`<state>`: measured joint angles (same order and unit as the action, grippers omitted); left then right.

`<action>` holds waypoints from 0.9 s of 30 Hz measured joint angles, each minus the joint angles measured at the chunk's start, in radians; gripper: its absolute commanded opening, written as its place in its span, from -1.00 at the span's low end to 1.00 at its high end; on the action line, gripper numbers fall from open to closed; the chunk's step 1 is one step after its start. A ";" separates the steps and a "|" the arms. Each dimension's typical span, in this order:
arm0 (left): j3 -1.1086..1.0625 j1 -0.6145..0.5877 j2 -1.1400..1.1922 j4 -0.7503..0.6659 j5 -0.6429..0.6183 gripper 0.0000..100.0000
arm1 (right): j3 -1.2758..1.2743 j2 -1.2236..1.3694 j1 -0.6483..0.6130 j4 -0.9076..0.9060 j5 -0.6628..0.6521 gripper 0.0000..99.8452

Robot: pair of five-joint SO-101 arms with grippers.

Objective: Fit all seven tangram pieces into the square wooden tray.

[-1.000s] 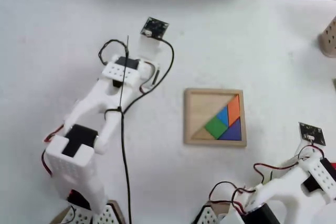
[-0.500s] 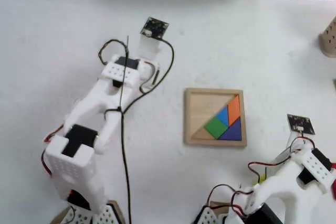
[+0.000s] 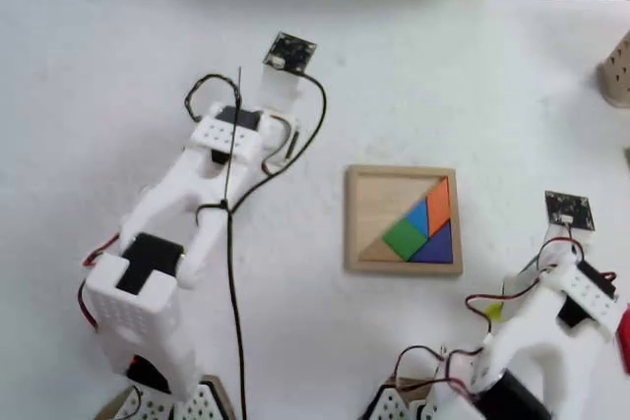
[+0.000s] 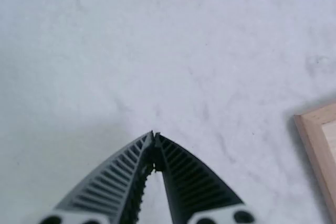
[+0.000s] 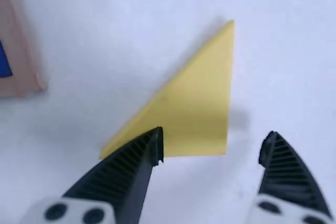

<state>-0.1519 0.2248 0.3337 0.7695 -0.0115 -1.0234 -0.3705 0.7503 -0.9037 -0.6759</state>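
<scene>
The square wooden tray (image 3: 364,189) lies mid-table, and its edge also shows in the right wrist view as the tray (image 5: 18,51). In its right half sit an orange piece (image 3: 440,204), a blue piece (image 3: 418,218), a green piece (image 3: 404,238) and a dark blue piece (image 3: 436,244). A yellow triangle (image 5: 194,103) lies flat on the table to the right of the tray. My right gripper (image 5: 214,142) hangs open just above its near edge, one finger over that edge and the other off the piece. A sliver of the yellow triangle (image 3: 495,310) shows under the right arm. My left gripper (image 4: 155,137) is shut on nothing over bare table left of the tray (image 4: 315,145).
The left arm (image 3: 187,194) stretches from the near left corner, with a black cable (image 3: 231,272) trailing along it. A beige perforated object (image 3: 617,71) stands at the far right edge. A red item (image 3: 624,341) peeks in at the right edge near the right arm (image 3: 546,317).
The right arm has moved its wrist farther away from the near edge. The left arm and the pieces in the tray have stayed put.
</scene>
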 measured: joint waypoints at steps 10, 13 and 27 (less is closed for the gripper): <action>0.000 0.000 0.000 0.000 0.000 -0.95 | 0.282 0.350 -0.002 -0.044 0.012 -0.41; 0.000 0.000 0.000 0.000 0.000 -0.95 | 0.315 0.359 -0.002 -0.044 0.029 -0.41; 0.000 0.000 0.000 -0.026 0.000 -0.95 | 0.466 0.402 0.051 -0.167 0.144 -0.41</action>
<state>-0.1519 0.2248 0.3337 0.7434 -0.0115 -0.5570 0.0315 0.8009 -1.0710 -0.5317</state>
